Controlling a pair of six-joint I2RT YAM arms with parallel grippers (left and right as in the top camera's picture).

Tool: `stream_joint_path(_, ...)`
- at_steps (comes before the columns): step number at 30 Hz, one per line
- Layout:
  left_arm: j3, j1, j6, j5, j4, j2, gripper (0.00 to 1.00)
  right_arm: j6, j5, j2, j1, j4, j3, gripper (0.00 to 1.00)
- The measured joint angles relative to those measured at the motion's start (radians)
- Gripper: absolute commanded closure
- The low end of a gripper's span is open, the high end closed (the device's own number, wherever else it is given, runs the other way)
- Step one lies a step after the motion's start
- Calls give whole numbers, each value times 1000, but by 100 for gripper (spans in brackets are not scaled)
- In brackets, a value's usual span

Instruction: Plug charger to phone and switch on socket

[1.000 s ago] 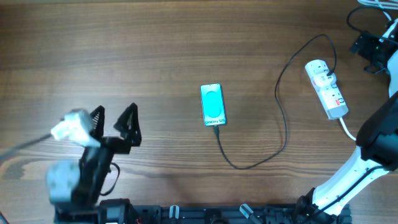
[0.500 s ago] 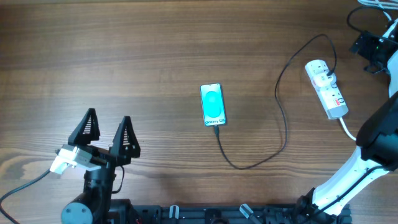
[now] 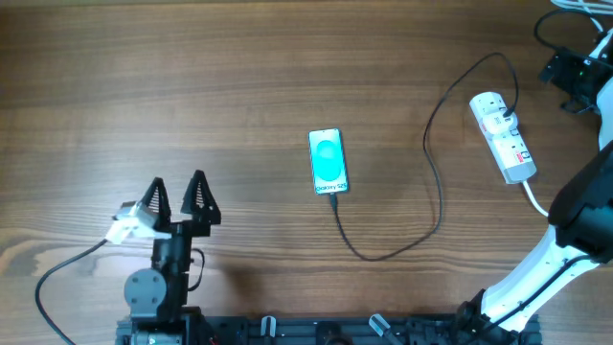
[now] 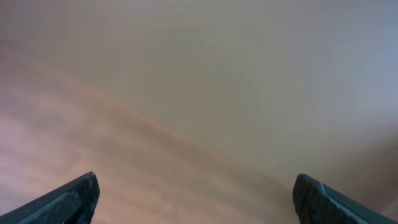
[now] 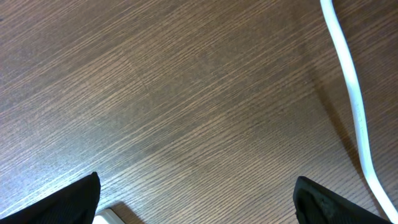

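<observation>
The phone (image 3: 328, 161) lies flat at the table's middle, turquoise screen up. The charger (image 3: 439, 192), a thin black cable, runs from the phone's near edge, loops right and up, and ends at a black plug in the socket (image 3: 505, 139), a white power strip at the right. The cable's tip touches the phone's near edge; I cannot tell if it is seated. My left gripper (image 3: 177, 195) is open and empty near the front left, far from the phone; its wrist view (image 4: 196, 179) shows blurred wood and a plain grey surface. My right gripper (image 5: 196, 180) is open and empty over bare wood.
The socket's thick white cord (image 5: 354, 106) runs down the right of the right wrist view, and a white corner (image 5: 107, 218) shows at the bottom left edge. The right arm (image 3: 575, 216) stands at the table's right edge. Black robot cables (image 3: 67, 278) trail at front left.
My left arm has swung back toward the front edge and straightened, its fingers still apart. The phone, charger, socket and right arm have not moved.
</observation>
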Motion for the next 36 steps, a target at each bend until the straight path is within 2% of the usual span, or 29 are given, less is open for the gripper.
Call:
stream_joint_path(3, -3, 0, -4, -11, -137, -1, 0, 0, 0, 0, 0, 0, 0, 0)
stream_joint_path(29, -3, 0, -4, -12, -140, 0, 0, 0, 0, -11, 10, -4, 0, 0)
stream_joint_path(32, -3, 0, -4, -12, -139, 0, 0, 0, 3, -94, 36, -9, -4, 0)
stream_joint_path(36, -3, 0, -4, -12, -139, 0, 0, 0, 4, -341, 85, -6, -4, 0)
